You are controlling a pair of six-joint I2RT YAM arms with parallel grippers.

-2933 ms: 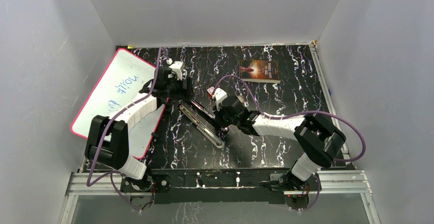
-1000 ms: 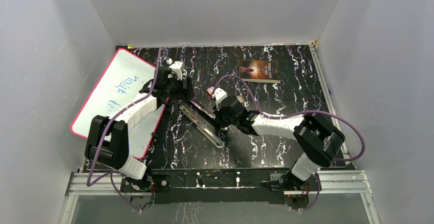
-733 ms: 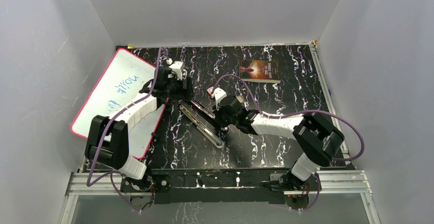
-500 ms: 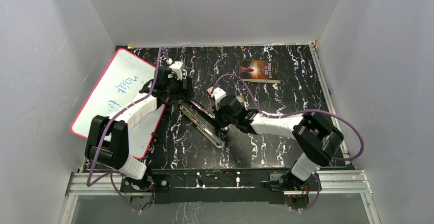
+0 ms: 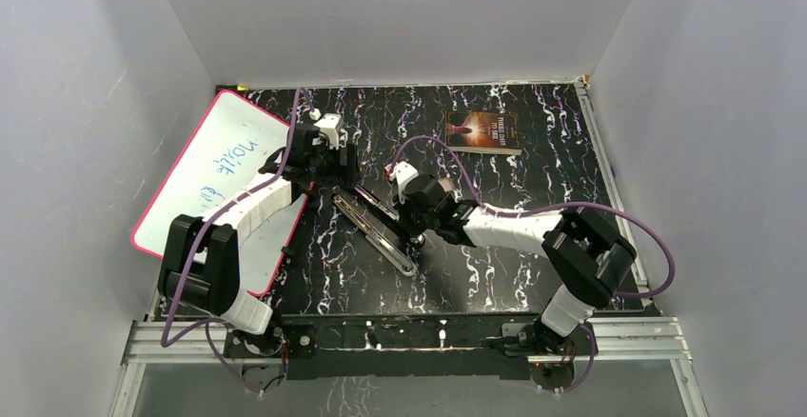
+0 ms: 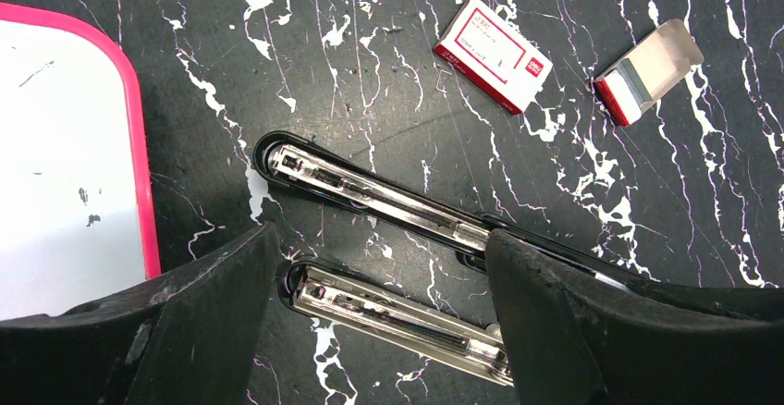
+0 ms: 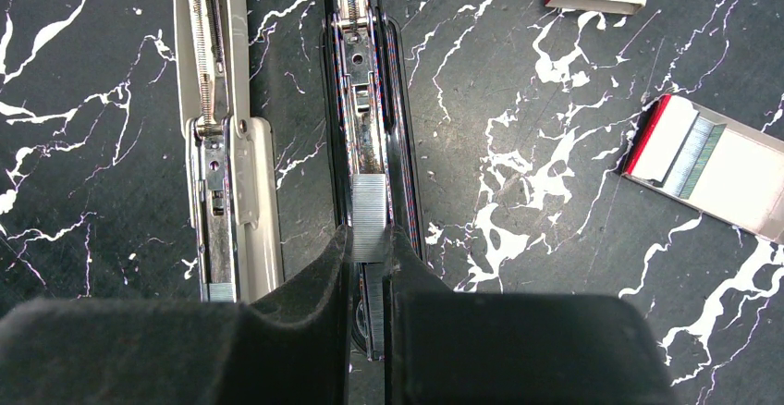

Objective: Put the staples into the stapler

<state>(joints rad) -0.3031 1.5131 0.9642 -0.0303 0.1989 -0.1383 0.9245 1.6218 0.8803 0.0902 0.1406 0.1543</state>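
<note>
Looks down on a black, white-veined table [image 5: 533,274] boxed in by pale grey walls. Shows a pink-rimmed whiteboard [image 5: 205,174] at far left and a book [image 5: 482,132] lying flat toward the back. Finds two staplers [image 5: 376,231] mid-table, one black and one beige, each swung open flat, side by side. Places the left gripper [image 6: 381,243] low over their ends nearest the whiteboard, fingers spread wide to either side, gripping nothing. Places the right gripper [image 7: 370,255] pinched tight on a short strip of staples [image 7: 370,206], lined up over the black stapler's channel; cannot tell whether seated. Notes a closed box [image 6: 492,53] and an open box [image 7: 712,165], more strips inside, on the table nearby.
</note>
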